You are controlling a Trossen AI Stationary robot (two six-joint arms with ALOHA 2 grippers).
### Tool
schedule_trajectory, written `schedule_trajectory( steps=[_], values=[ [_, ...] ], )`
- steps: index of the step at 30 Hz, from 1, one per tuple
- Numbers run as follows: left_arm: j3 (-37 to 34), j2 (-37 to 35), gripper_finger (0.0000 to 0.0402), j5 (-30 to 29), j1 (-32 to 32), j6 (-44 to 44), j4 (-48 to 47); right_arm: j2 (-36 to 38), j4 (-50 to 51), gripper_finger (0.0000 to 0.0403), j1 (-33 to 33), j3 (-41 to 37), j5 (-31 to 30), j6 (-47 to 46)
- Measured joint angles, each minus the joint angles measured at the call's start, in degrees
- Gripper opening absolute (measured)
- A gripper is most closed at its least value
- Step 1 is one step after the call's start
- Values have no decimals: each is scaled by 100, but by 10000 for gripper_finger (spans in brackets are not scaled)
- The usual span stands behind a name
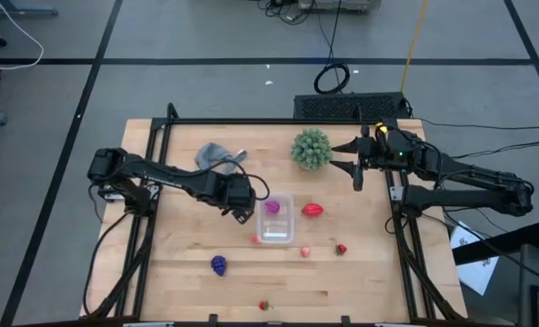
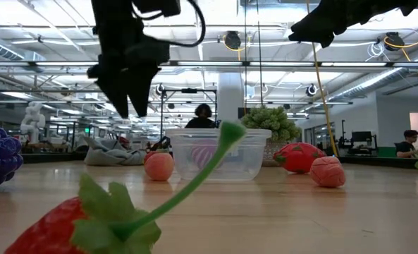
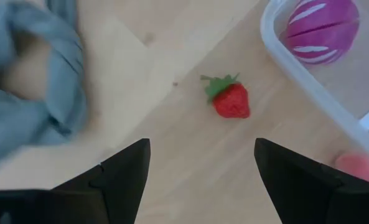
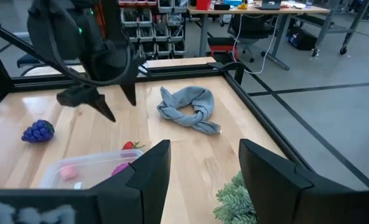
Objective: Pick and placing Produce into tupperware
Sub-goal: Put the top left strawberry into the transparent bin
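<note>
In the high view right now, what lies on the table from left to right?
Crumpled grey cloth → dark purple toy grapes → clear plastic rectangular container → spiky round green plant → small red toy strawberry.

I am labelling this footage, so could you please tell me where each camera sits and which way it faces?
High view: overhead, straight down on the table, both arms, clear container.
Low view: table height, level across; strawberry nearest, left pincer hanging above.
Left wrist view: looks down past its own open fingers at a small strawberry beside the container.
Right wrist view: looks across the table past its own fingers at the grey cloth.
Shared: the magenta piece in the container shows in the high and left wrist views.
</note>
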State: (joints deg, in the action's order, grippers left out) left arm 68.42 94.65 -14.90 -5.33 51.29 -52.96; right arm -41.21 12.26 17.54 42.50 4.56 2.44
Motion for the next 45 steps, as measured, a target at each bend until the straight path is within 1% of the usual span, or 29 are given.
schedule_trajectory(
  steps=[3, 7, 11, 15, 21, 27, 35, 40, 42, 45],
  values=[
    [-227, 0, 294, 0, 107, 413, 369, 1, 1, 183, 0, 0, 0, -18],
    [-342, 0, 291, 50, 182, 611, 530, 0, 1, 183, 0, 0, 0, -22],
    [-500, 0, 290, 102, 188, 580, 1037, 0, 1, 183, 0, 0, 0, -22],
    [-698, 0, 291, 277, 215, 477, 1456, 0, 4, 183, 0, 0, 0, -17],
    [-763, 16, 280, 284, 217, 472, 1575, 2, 4, 183, 0, 0, 0, -9],
    [-758, 231, 269, 308, 215, 356, 1768, 0, 6, 183, -2, 0, 2, -7],
    [-758, 617, 269, 597, 221, 173, 2020, 2, 56, 183, -2, 0, 2, -7],
    [-749, 751, 269, 612, 243, 145, 2113, 4, 50, 183, -2, 0, 4, -7],
    [-771, 758, 269, 614, 247, 133, 1970, 7, 51, 183, -2, 0, 2, -14],
    [-752, 851, 269, 617, 258, 132, 2103, 4, 53, 183, -2, 0, 4, -14]
  ],
)
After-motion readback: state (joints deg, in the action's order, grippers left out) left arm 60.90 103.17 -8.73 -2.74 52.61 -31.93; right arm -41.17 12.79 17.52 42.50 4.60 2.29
